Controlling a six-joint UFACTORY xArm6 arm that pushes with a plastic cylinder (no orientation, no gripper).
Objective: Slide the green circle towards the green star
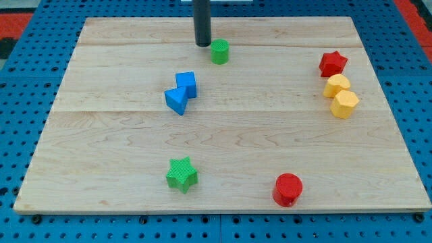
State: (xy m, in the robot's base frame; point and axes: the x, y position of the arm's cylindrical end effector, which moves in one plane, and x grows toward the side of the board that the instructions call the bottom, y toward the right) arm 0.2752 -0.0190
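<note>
my tip just left of green circle, green star far below

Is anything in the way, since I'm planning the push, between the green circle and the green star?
Nothing sits directly on that line. My tip is just left of the green circle; the green star lies toward the view's bottom. The blue cube and blue triangle stand close to the path's left side.
</note>
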